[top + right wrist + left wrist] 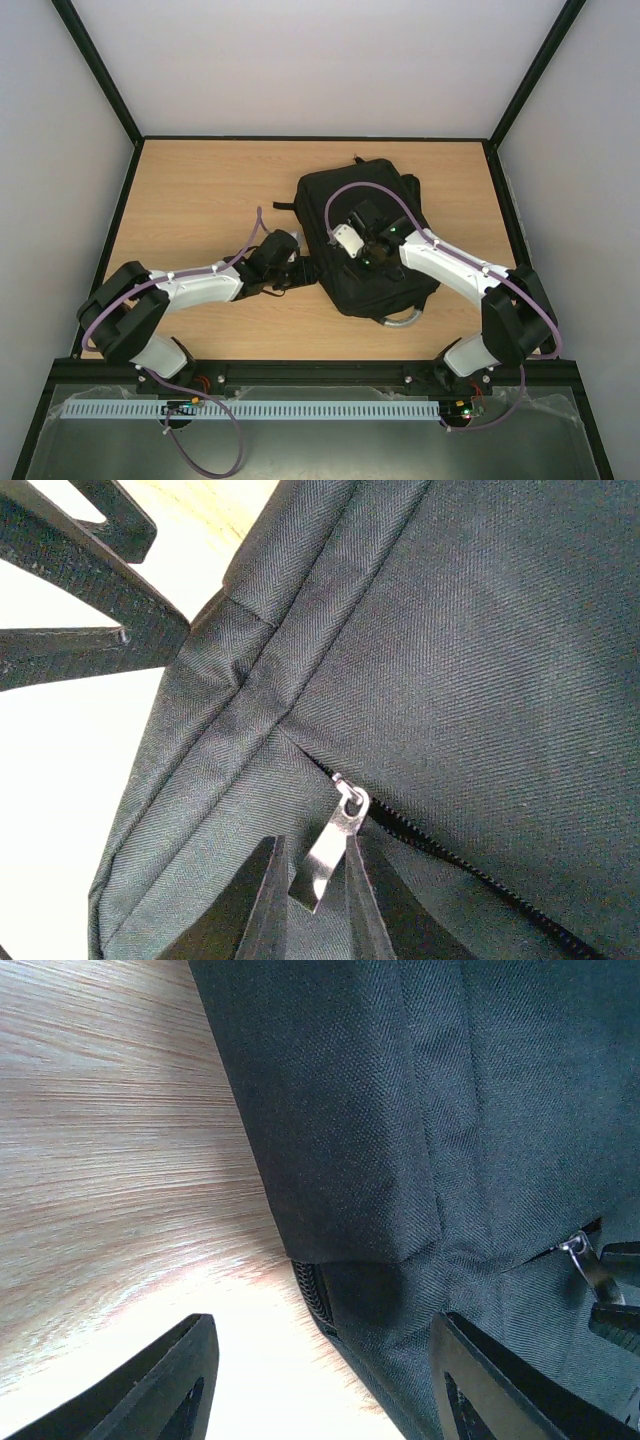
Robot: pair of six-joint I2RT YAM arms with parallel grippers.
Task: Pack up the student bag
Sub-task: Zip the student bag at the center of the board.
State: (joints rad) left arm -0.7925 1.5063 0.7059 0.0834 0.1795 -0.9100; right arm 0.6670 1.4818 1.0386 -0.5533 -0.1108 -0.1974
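The left gripper (322, 1332) stands wide open and holds nothing, at the 8 o'clock edge of the student bag (335, 195), with one finger over the wooden surface (200, 190) and the other over black fabric. Just past it toward 3 o'clock, the right gripper (311, 850) is nearly closed, pinching the silver zip pull (328, 848). The bag lies flat, right of the surface's middle, its grey handle loop (400, 318) at 5 o'clock.

We see the student bag (330, 195) lying flat on the wooden surface (200, 190), right of centre, with its grey loop handle (402, 319) at the near edge. The left hand (305, 272) sits at the bag's left edge. The right hand (368, 258) hangs over the bag's top. The left hand's fingers stand open, the right hand's nearly closed.
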